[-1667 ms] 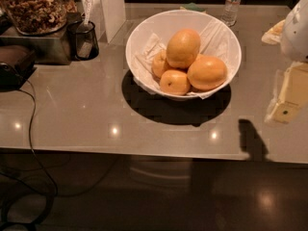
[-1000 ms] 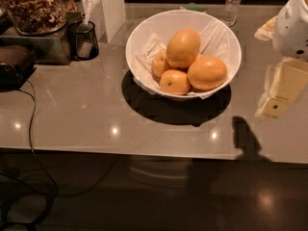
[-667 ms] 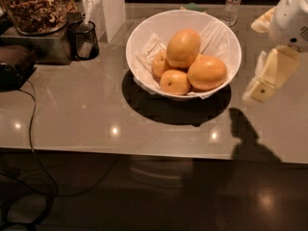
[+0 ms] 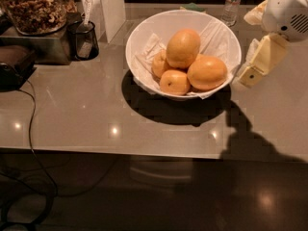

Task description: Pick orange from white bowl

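The white bowl [image 4: 144, 30], lined with crumpled white paper, stands at the middle back of the grey counter. The orange [image 4: 207, 72], large and broad, lies at the bowl's right front. A taller egg-shaped yellow-orange fruit [image 4: 183, 47] rests on top, and two smaller oranges [image 4: 174, 82] lie at the front left. My gripper [image 4: 248, 47] is at the right, just outside the bowl's right rim and level with it. It is open and empty, with one cream finger [image 4: 262, 59] pointing down-left toward the orange.
A jar of nuts [image 4: 33, 6] on a metal box, a black cup [image 4: 83, 40] and a white upright box [image 4: 108, 8] stand at the back left. A dark device with a cable [image 4: 17, 66] is at the left. A clear bottle [image 4: 232, 4] stands behind the bowl.
My gripper has moved left and up, from the right edge of the view to just beside the bowl's right rim. The fruit and bowl have not moved.
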